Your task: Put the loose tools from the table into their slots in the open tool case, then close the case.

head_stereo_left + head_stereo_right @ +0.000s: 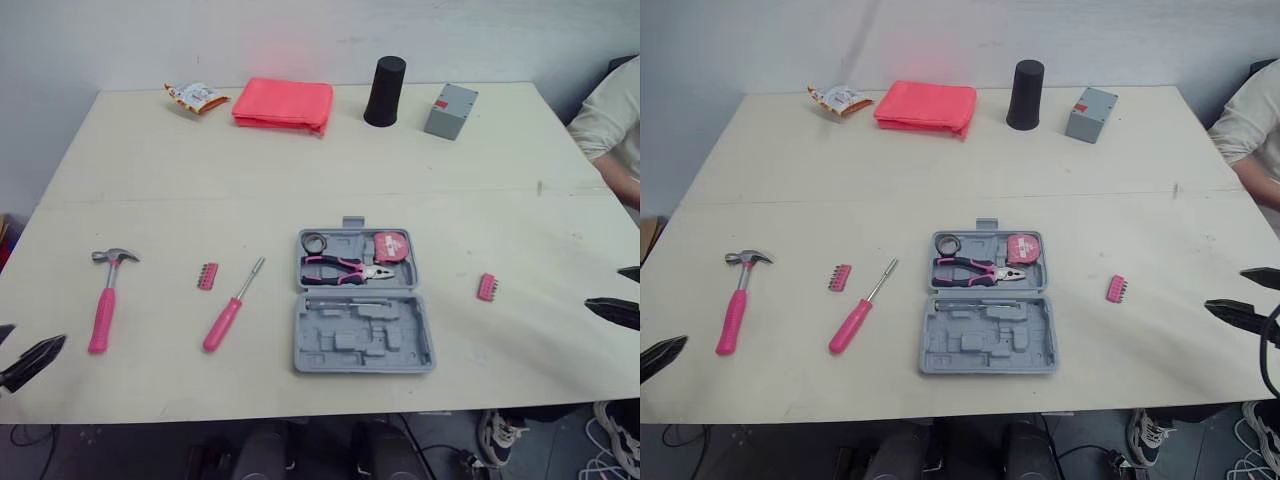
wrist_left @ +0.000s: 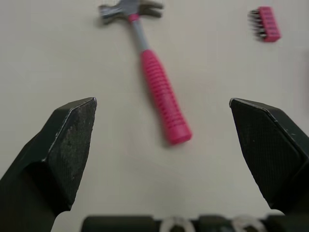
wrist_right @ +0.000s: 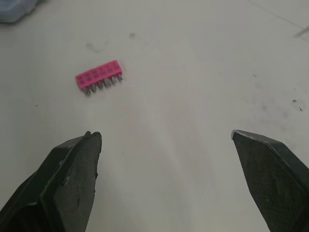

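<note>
Left of the tool case (image 1: 300,352) lies the hammer (image 1: 104,300), its handle end pointing to the nearer left gripper (image 2: 162,102), spread wide; the right gripper (image 3: 164,134) is spread too.

We see the tool case (image 1: 360,345) central on the table (image 1: 300,170), pliers (image 1: 345,268) and tape measure (image 1: 390,245) in its far half, left of it screwdriver (image 1: 228,315), bit holder (image 1: 207,276), then hammer (image 1: 104,305), right of it a second bit holder (image 1: 487,287).

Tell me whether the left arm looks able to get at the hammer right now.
Probably yes. The hammer lies alone on the bare table just ahead of the open left claw, handle end nearest, with nothing between them.
</note>
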You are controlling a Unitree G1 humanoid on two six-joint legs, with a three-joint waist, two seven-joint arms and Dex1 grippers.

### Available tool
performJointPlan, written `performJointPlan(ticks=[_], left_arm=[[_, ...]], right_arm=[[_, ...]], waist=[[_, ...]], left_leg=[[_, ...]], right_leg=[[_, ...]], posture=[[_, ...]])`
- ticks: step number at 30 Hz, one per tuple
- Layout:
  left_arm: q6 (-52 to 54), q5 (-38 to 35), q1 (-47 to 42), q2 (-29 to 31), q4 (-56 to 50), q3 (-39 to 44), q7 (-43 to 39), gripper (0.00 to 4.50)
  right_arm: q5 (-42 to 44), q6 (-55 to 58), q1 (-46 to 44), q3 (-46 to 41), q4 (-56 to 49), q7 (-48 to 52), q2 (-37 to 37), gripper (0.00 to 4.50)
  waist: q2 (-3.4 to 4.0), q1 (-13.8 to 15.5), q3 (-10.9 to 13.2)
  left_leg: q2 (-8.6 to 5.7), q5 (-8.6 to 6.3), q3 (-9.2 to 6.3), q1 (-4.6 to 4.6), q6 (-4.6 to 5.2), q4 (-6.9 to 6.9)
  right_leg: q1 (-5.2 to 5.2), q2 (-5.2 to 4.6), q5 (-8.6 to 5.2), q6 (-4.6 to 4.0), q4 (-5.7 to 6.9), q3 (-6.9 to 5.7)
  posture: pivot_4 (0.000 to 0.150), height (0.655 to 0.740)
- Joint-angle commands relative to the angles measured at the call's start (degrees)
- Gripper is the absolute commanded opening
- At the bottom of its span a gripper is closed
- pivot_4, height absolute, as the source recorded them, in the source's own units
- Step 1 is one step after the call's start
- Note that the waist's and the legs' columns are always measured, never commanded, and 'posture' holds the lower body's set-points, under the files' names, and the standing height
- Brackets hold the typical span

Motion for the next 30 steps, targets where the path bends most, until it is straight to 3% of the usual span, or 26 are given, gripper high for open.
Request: performJointPlan(ticks=[1,5,8,12,19,22,30], left_arm=[[4.2,-2.5,-3.0,-0.7,-8.4,-2.7,6.8,4.48],[10.7,-4.4,-7.8,-1.6,-16.5,-8.2,14.8,4.48],[14.1,-6.9,-9.5,-1.0,-20.7,-11.0,16.5,4.48],[17.5,-4.7,-12.5,-3.0,-17.6,-8.9,24.3,4.48],[23.7,-1.0,-15.2,-7.8,-14.4,-6.6,35.5,4.48],[25.2,-1.2,-17.8,-7.8,-9.4,-7.2,36.1,4.48],[16.9,4.2,-21.6,-4.2,5.0,-19.9,32.6,4.48]], right_arm=[[4.6,4.4,-2.2,0.2,-8.9,-1.2,1.1,4.5],[9.1,9.8,-4.6,2.3,-19.1,-3.1,2.7,4.5],[12.8,13.6,-6.4,4.4,-25.1,-4.8,3.9,4.5],[20.4,18.3,-12.8,9.8,-34.8,-7.5,6.0,4.5],[28.6,22.5,-23.4,17.4,-41.9,-9.7,8.6,4.5],[29.5,22.7,-28.6,20.7,-41.2,-9.4,9.5,4.5],[27.5,21.3,-34.1,26.2,-38.6,-8.6,11.3,4.5]], waist=[[0.0,0.0,0.0],[0.02,0.2,0.0],[-0.01,0.3,0.0],[-0.01,0.1,0.0],[-0.29,0.5,0.0],[-0.4,0.7,0.0],[-0.52,0.4,-0.1]], left_leg=[[0.0,0.04,0.0,0.02,-0.05,0.0],[0.02,0.16,-0.03,0.05,-0.16,-0.02],[0.01,0.46,-0.02,0.02,-0.15,-0.03],[0.0,0.46,0.05,0.03,-0.14,-0.02],[0.03,0.47,0.0,-0.02,-0.12,0.01],[-0.01,0.48,-0.03,-0.02,-0.11,0.08],[-0.04,0.41,0.01,-0.05,-0.19,0.05]], right_leg=[[0.0,0.0,0.01,0.02,0.03,0.02],[-0.01,0.05,0.02,0.03,0.11,0.04],[-0.01,0.07,0.02,0.03,0.1,0.04],[-0.01,0.1,0.02,0.04,0.1,0.07],[-0.05,0.15,0.02,0.04,0.1,0.06],[-0.03,0.1,0.05,0.08,0.12,0.07],[-0.11,0.06,0.07,0.06,0.11,0.08]], posture=[[0.15,0.7361],[0.15,0.7361],[0.15,0.7361],[0.15,0.7361],[0.15,0.7361],[0.15,0.7361],[0.15,0.7361]])
